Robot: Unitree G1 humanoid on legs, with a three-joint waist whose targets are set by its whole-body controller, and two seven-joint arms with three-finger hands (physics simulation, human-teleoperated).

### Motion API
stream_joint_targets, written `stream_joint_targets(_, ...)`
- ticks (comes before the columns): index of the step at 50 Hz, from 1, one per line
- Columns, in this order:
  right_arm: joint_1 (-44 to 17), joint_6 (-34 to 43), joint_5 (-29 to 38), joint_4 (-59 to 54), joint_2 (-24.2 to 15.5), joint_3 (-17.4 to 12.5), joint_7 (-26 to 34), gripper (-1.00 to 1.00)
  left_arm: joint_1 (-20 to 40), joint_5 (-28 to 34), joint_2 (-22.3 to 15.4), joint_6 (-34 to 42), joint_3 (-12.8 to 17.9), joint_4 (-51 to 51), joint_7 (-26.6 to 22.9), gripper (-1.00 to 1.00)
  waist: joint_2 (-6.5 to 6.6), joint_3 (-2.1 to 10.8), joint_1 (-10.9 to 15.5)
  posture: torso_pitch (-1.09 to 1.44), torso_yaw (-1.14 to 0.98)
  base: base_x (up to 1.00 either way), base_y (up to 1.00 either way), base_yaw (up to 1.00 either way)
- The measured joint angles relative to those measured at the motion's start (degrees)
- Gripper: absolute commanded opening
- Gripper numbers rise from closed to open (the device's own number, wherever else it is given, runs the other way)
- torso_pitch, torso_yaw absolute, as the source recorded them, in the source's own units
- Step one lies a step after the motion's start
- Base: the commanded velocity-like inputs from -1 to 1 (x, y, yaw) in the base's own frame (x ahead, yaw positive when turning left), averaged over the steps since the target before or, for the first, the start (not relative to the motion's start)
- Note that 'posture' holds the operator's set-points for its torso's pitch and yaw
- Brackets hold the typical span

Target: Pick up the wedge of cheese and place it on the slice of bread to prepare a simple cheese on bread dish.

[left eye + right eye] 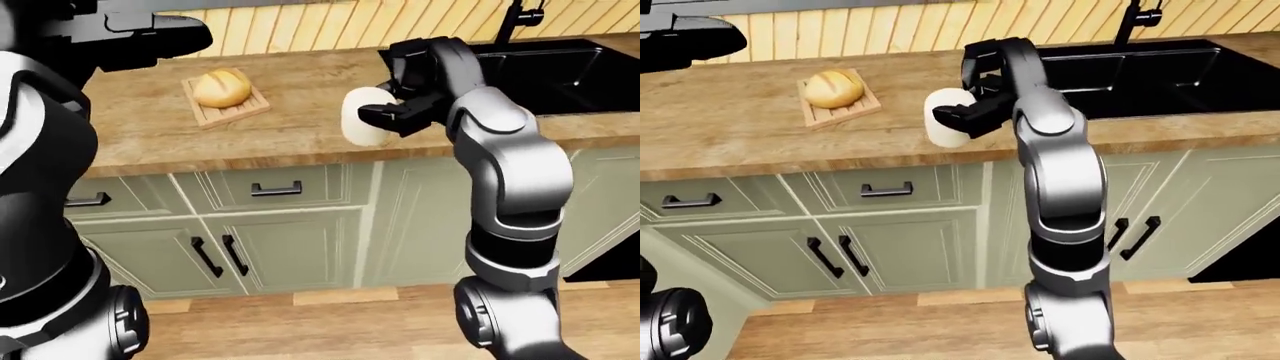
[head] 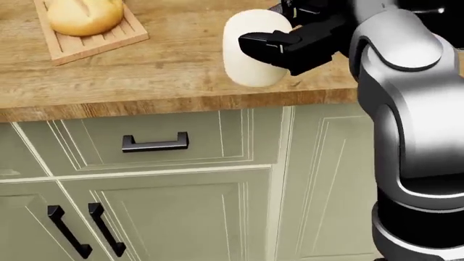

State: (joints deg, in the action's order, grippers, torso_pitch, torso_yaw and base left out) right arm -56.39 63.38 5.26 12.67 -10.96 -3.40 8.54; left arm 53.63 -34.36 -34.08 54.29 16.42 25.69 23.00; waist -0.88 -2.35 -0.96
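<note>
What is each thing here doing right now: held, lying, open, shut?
cheese: held above the counter edge.
right hand: fingers closed round the cheese.
left hand: raised, grip unclear.
bread: lying on the cutting board.
drawer: shut.
cabinet doors: shut.

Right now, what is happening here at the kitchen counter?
A humanoid robot stands at a wooden counter over green cabinets. Its right hand grips a pale rounded block, apparently the cheese, above the counter near its edge. The bread lies on a small wooden board further left in the left-eye view, so the cheese is not yet on it. The left hand is raised at the top left, holding nothing visible. A black sink is on the right.
</note>
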Motion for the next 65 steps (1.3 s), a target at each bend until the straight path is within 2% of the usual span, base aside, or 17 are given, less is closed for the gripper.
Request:
stream_joint_targets(4, -0.5, -0.4, 0.1, 0.6, 0.1, 0.1, 0.0, -1.0, 0.8, 0.4, -0.3, -0.1, 0.9, 0.8, -0.1, 1.0, 2.81, -0.75, 0.1, 0.0, 0.0, 0.0, 0.35, 0.0)
stream_joint_targets(7, -1.1, -0.7, 0.1, 0.7, 0.2, 0.2, 0.1, -1.0, 1.1, 0.5, -0.6, -0.4, 1.3, 0.7, -0.2, 1.0, 6.85, -0.28, 0.0, 0.0, 0.0, 0.0, 0.35, 0.0)
stream_joint_targets(11, -0.3, -0.4, -0.9, 0.4, 1.2, 2.2, 1.0, -1.0, 0.4, 0.8, -1.1, 0.4, 2.4, -0.4, 0.2, 1.0, 5.58, -0.75, 0.9, 0.0, 0.0, 0.0, 0.34, 0.0)
stream_joint_targets(21, -1.3, -0.9, -0.3, 1.5, 0.5, 0.8, 0.9, -1.0, 1.1, -0.2, -2.1, 0.1, 2.6, -0.4, 0.7, 1.0, -0.59, -0.54, 0.3, 0.0, 0.0, 0.0, 0.32, 0.0)
stream_joint_targets(23, -0.9, -1.0, -0.2, 1.6, 0.1, 0.4, 0.9, -1.0, 1.0, -0.5, -1.7, 0.2, 2.3, 0.0, 0.8, 1.0, 0.36, -0.73, -0.4, 0.0, 0.0, 0.0, 0.31, 0.0)
stream_joint_targets(26, 0.0, -0.1, 0.5, 0.3, 0.0, -0.1, 0.6, -1.0, 0.7, -1.2, -1.6, 0.5, 1.1, -0.3, 0.6, 1.0, -0.19, -0.09, -0.1, 0.0, 0.0, 0.0, 0.31, 0.0)
stream_joint_targets(28, -0.3, 0.1, 0.8, -0.4, 0.1, 0.1, 0.3, -1.0, 1.0, -1.3, -1.7, 0.6, 1.2, -0.3, 0.6, 1.0, 0.48, 0.08, 0.3, 0.0, 0.0, 0.0, 0.3, 0.0)
stream_joint_targets(32, -0.7, -0.6, 0.6, 0.6, 0.2, 0.1, 0.4, -1.0, 1.5, -1.0, -1.8, 0.0, 1.5, 0.6, 0.8, 1.0, 4.09, -0.76, 0.1, 0.0, 0.0, 0.0, 0.3, 0.0)
stream_joint_targets(34, -1.0, -0.8, 0.5, 0.8, 0.4, 0.2, 0.5, -1.0, 1.5, -1.0, -1.8, -0.1, 1.5, 0.5, 0.8, 1.0, 6.49, -0.3, 0.1, 0.0, 0.0, 0.0, 0.3, 0.0)
stream_joint_targets(39, -0.1, -0.3, -0.8, 0.5, 1.3, 2.3, 1.5, -1.0, 0.6, -0.4, -1.6, 0.8, 2.1, -0.1, 1.4, 1.0, 4.47, -0.75, 0.6, 0.0, 0.0, 0.0, 0.3, 0.0)
stream_joint_targets(48, -1.3, -1.0, 0.0, 1.6, 0.5, 0.8, 0.9, -1.0, 1.2, -0.5, -2.0, 0.2, 2.3, 0.3, 1.1, 1.0, -0.7, -0.38, 0.3, 0.0, 0.0, 0.0, 0.3, 0.0)
stream_joint_targets(50, -0.6, -1.0, 0.2, 1.6, 0.2, 0.2, 0.8, -1.0, 0.7, -0.7, -1.5, 0.2, 1.6, 0.6, 1.1, 1.0, 0.48, -0.66, -0.2, 0.0, 0.0, 0.0, 0.3, 0.0)
stream_joint_targets(54, -0.3, 0.4, 0.9, 0.1, -0.1, -0.1, 0.4, -1.0, 1.0, -1.2, -1.4, 0.6, 0.8, 0.3, 0.6, 1.0, 0.27, 0.08, 0.3, 0.0, 0.0, 0.0, 0.3, 0.0)
stream_joint_targets(58, -0.9, -0.1, 0.8, 1.4, 0.0, -0.1, 0.4, -1.0, 1.4, -0.9, -1.6, 0.2, 1.5, 0.8, 0.8, 1.0, 3.32, -0.7, 0.3, 0.0, 0.0, 0.0, 0.3, 0.0)
stream_joint_targets(60, -1.1, -0.6, 0.7, 1.3, 0.1, 0.1, 0.4, -1.0, 1.5, -0.8, -1.6, 0.1, 1.4, 0.9, 0.8, 1.0, 5.77, -0.49, 0.0, 0.0, 0.0, 0.0, 0.3, 0.0)
stream_joint_targets(61, -1.2, -1.0, 0.7, 1.1, 0.4, 0.3, 0.4, -1.0, 1.4, -0.7, -1.7, 0.1, 1.5, 0.8, 0.8, 1.0, 6.23, -0.27, 0.3, 0.0, 0.0, 0.0, 0.29, 0.0)
stream_joint_targets(65, -0.2, -0.7, -0.5, 0.1, 1.3, 2.3, 1.4, -1.0, 0.5, -0.1, -1.4, 0.7, 2.0, 0.1, 1.2, 1.0, 4.95, -0.84, 0.8, 0.0, 0.0, 0.0, 0.29, 0.0)
